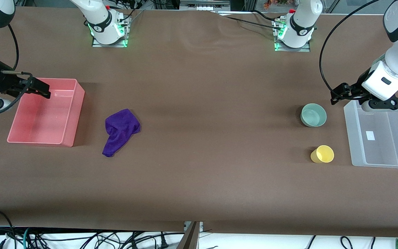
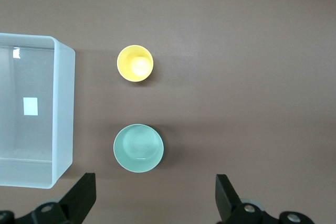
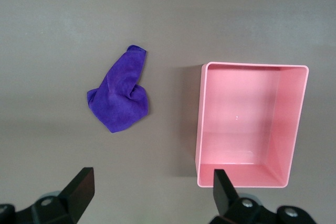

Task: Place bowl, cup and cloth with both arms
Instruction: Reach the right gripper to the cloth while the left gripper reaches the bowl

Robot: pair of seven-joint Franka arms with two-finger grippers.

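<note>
No brand or readable writing shows anywhere; the only label-like mark is a small blank white rectangle [image 1: 370,135] on the floor of the clear bin [image 1: 358,162] at the left arm's end of the table [image 1: 199,180]. That translucent bin holds nothing else. The pink bin [image 1: 71,114] at the right arm's end is likewise empty inside (its glossy floor only catches a glint of light).

The bowl [image 1: 313,115], pale mint green, sits upright on the table just beside the clear bin, nothing in it. The cup [image 1: 322,154], yellow and also empty, stands nearer the front camera than the bowl, apart from it and near the same bin. The cloth [image 1: 120,130], deep purple and crumpled, lies on the table near the pink bin, not touching it.

The left gripper [image 1: 340,92] hangs over the clear bin's edge near the bowl, its fingers [image 2: 81,198] spread wide apart and holding nothing. The right gripper [image 1: 41,90] hangs over the pink bin, its fingers [image 3: 79,187] also wide apart and empty.
</note>
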